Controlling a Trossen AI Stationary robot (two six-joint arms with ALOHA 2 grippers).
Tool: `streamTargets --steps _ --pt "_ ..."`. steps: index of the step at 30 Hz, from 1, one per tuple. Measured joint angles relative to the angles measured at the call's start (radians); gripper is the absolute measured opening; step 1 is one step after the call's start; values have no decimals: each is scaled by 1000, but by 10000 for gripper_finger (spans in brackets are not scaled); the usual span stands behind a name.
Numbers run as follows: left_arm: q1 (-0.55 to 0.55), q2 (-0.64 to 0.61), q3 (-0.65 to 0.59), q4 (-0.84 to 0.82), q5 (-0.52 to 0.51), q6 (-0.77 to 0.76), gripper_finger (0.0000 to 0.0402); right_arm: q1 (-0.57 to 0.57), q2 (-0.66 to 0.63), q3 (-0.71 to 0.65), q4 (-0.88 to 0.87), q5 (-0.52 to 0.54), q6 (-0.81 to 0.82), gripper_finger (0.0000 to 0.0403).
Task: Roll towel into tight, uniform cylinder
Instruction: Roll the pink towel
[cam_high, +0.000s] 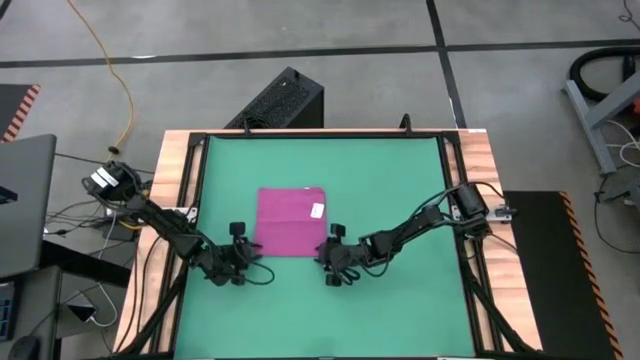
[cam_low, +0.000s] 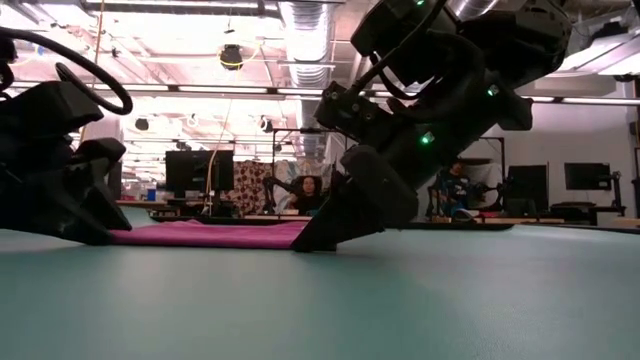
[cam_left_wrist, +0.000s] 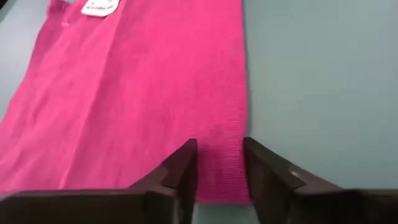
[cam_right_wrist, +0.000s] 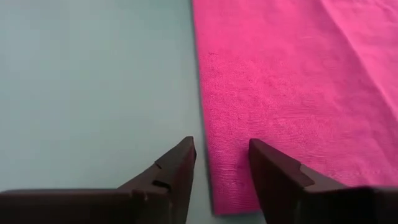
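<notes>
A flat green mat (cam_high: 400, 200) spreads beneath the fingers inside a wooden table frame (cam_high: 478, 170); a black slatted box (cam_high: 283, 100) and a yellow cable (cam_high: 112, 60) lie far beyond them

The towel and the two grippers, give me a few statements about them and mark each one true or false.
1. The towel lies flat and unrolled on the green mat. True.
2. The left gripper is at the towel's far edge, beside the white tag. False: it is at the near edge, at a corner away from the tag.
3. The right gripper straddles a near corner of the towel. True.
4. The towel is lifted off the mat. False: it rests on the mat.
</notes>
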Motion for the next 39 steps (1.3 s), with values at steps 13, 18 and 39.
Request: streamTargets --steps 13,18,39 --pt "2 4 18 10 14 -9 3 28 -7 7 -34 55 67 29" --pt "3 5 67 10 33 -8 0 68 -43 10 -61 114 62 17" --pt "39 5 315 -216 -46 151 0 74 -235 12 -283 115 207 15"
